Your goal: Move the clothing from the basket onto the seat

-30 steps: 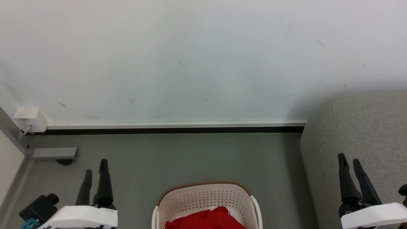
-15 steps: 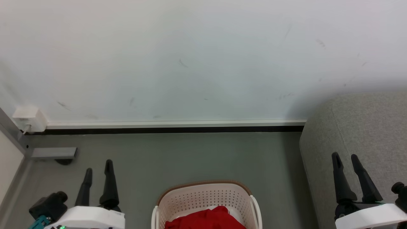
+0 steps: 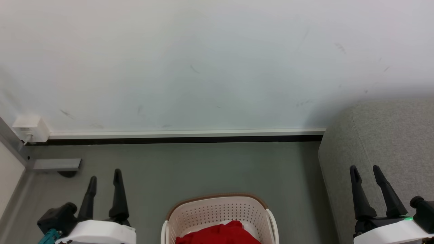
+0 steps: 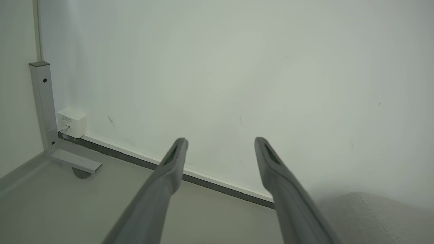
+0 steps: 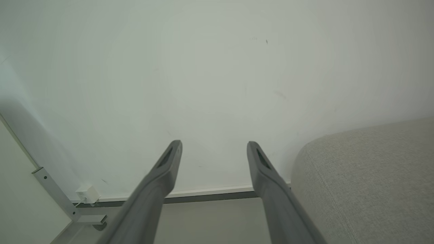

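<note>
The red clothing (image 3: 218, 234) lies in a heap in the basket (image 3: 217, 211). The basket stands on the grey floor (image 3: 203, 166), away from the floor's far edge by the wall (image 3: 203, 67). The seat (image 3: 390, 135) is on the robot's right, near the basket but not touching it.

The left gripper (image 3: 105, 174) and the right gripper (image 3: 364, 168) are both up in the air, with fingers spread wide and nothing in them.

The job looks not yet begun. To do it well, one gripper should go down into the middle of the heap and pinch a thick fold. Then it should lift straight up, so the cloth does not catch on the basket's edge.
</note>
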You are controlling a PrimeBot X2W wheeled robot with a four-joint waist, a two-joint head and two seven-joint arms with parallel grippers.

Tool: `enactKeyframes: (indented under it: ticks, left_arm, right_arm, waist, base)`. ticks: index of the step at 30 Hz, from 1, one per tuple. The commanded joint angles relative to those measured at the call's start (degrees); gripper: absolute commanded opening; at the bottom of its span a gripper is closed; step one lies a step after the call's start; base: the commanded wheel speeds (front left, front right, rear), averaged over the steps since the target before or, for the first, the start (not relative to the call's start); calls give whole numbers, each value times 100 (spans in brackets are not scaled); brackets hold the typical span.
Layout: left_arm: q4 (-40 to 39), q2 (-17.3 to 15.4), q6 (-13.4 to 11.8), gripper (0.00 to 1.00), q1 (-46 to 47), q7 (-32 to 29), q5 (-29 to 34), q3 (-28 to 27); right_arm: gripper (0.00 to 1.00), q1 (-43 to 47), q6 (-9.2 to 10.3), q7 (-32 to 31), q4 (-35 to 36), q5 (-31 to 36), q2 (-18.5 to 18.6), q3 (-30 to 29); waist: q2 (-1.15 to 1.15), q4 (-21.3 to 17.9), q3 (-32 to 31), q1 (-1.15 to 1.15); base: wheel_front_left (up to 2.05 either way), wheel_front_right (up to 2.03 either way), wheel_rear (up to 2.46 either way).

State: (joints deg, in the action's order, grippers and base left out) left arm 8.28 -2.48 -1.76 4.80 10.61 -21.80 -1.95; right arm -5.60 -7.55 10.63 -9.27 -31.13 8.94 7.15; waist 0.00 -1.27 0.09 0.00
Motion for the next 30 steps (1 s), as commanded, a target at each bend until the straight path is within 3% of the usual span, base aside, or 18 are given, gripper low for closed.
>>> enactKeyframes:
  ticks: [1,30]
  left_arm:
    - [-59,-48,-25,100,36,53,182,1]
    - [64,-57,-131,100,77,377,1584,44]
  right_arm:
    - [100,-104,8,51,12,161,43,5]
    - [100,-143,11,373,-98,1167,72,92]
  waist:
    - [0,-3,-5,0]
    - [0,-74,-21,0]
  base:
    - [0,0,0]
    - [0,0,0]
